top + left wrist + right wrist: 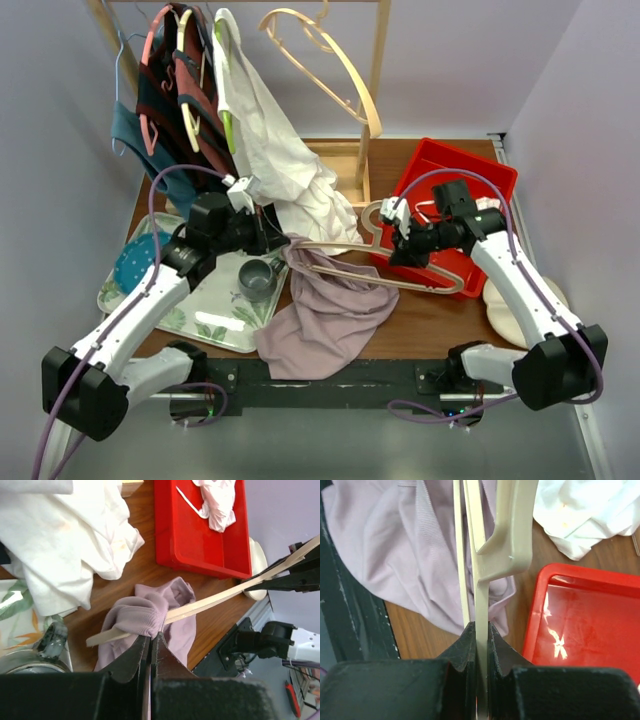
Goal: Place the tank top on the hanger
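While the overhead camera is the only one that gets both arms in one shot, the wrist cams are where the grips actually read. From above you get the rack (382, 40) at the back with the big white shirt (275, 150) and a second pale wooden hanger (370, 110) hung on it, plus a floral tray (215, 320) with one cup (257, 280) beside the left end effector (283, 243); the left wrist view shows just a corner of the rack's base. Left wrist cam: its fingers are pressed together, pinching the tank top (137, 617) right where it's bunched over one arm of the hanger (215, 599) near its end, and the rest of the fabric droops onto the desk (150, 572) below the tips. It also shows a small white-and-pink garment (217, 502) lying in the red tray (200, 540) ahead of the tips, which the right arm mostly blocks from above. Right wrist cam: the right end effector (479, 629) is clamped tight on a thin pale part of the hanger near its hook end, mauve fabric ahead and to its left, red tray to its right. Count: two end effectors, one tank top, one held hanger, one red tray.
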